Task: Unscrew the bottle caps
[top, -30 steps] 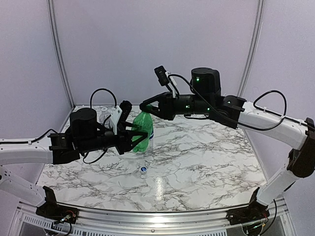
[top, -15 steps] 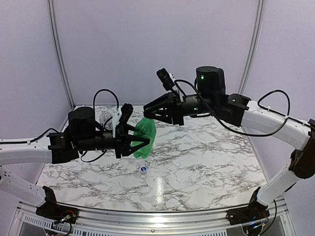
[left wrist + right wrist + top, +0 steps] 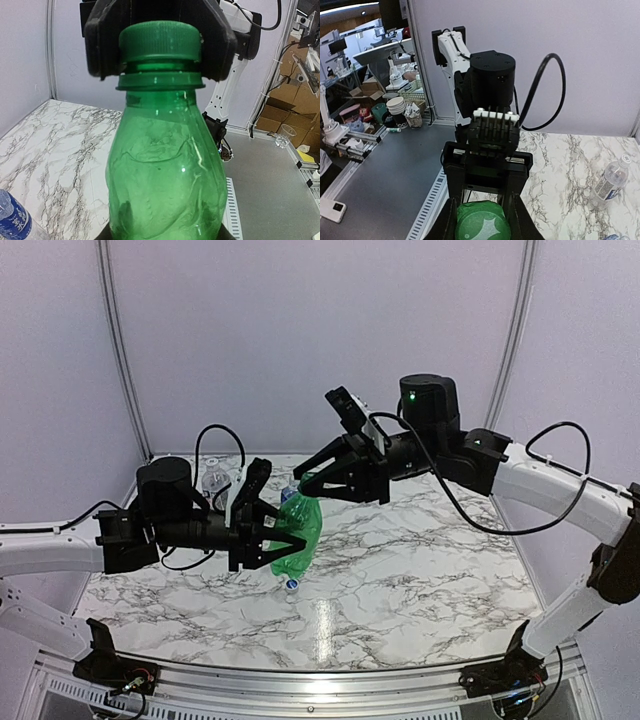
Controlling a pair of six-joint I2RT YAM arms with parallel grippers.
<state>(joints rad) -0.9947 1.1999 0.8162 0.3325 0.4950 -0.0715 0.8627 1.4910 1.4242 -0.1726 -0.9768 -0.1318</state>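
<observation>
**Top external view.** The left fingers (image 3: pixel 283 539) are clamped around the body of the green bottle (image 3: pixel 300 535), which is held tilted above the worktop (image 3: pixel 420 560). The right fingers (image 3: pixel 322 462) close in at its neck. 1 blue cap (image 3: pixel 291 584) lies loose on the worktop just below the bottle, so 1 of the 3 caps is judged to be off. A clear bottle (image 3: pixel 213 480) stands at the far left; whether it has a cap cannot be told.

**Left wrist view.** The green cap (image 3: pixel 160 42) sits on its threads above the neck ring, with the right fingers (image 3: pixel 215 45) pressed on both sides. This cap is not yet off. A blue-label bottle (image 3: pixel 12 220) shows at the lower left with its top out of frame.

**Right wrist view.** Seen from above, the green cap (image 3: pixel 482 227) is pinched between the right fingers (image 3: pixel 519 220). The clear bottle (image 3: pixel 612 177) stands well apart on the worktop. By this judgement, at least the green cap, and probably the whitish one, remains.
</observation>
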